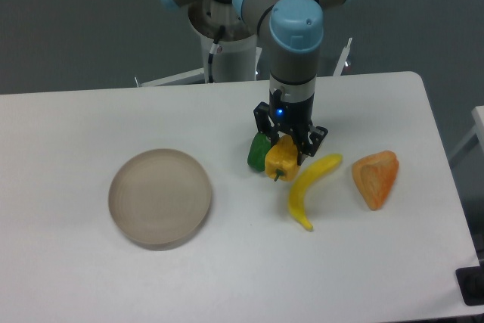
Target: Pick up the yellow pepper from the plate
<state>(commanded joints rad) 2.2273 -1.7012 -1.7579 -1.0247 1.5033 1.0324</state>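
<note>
Small blocky yellow-orange bell pepper [281,158] sits between the jaws of the black two-finger gripper [288,149], clamped on its upper part, stem end hanging low and tilted toward the camera. Whether it is clear of the white tabletop [91,277] or resting on it I can't tell. It's well off the round beige plate [159,197], which lies bare to the left, so the pick looks done. Green pepper [258,152] is on the table well below it, not touching. Curved yellow banana [311,185] is below on the other side, the orange wedge-shaped fruit [376,177] further out. The grip is vertical, probably to clear the neighbours. No readable labels or writing, only a blue light on the wrist.
</note>
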